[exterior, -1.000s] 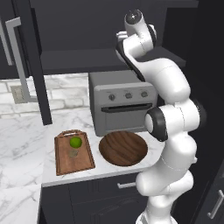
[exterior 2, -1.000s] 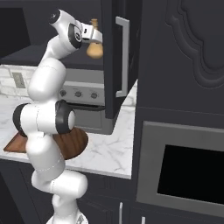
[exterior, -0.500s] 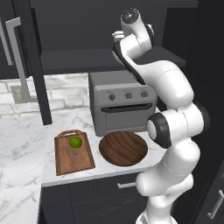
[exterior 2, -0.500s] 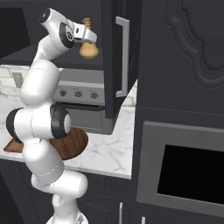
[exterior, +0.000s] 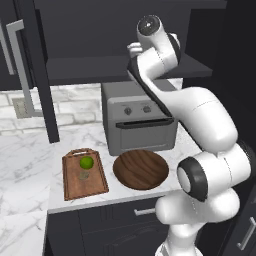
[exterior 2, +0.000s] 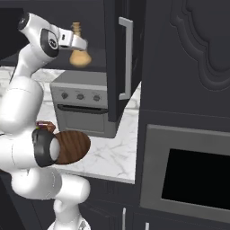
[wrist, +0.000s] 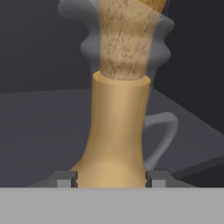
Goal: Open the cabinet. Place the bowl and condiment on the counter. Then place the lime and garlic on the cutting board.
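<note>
My end effector [wrist: 109, 178] clamped on condiment [exterior 2: 80, 57] above toaster oven [exterior: 141, 119]. Keep bottle upright, clear cabinet [exterior 2: 122, 58] door, lower onto bare counter [exterior 2: 112, 155] beside bowl [exterior: 140, 169].

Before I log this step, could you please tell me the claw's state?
Claw: closed on the bottle, lifted in front of the open cabinet.

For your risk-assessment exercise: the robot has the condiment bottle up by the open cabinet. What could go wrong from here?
1. The jaws grip the condiment on its narrow neck; it might slip or tilt while carried.
2. The open cabinet door hangs close beside it; a swing could knock it.
3. The bowl and cutting board crowd the counter below.
</note>
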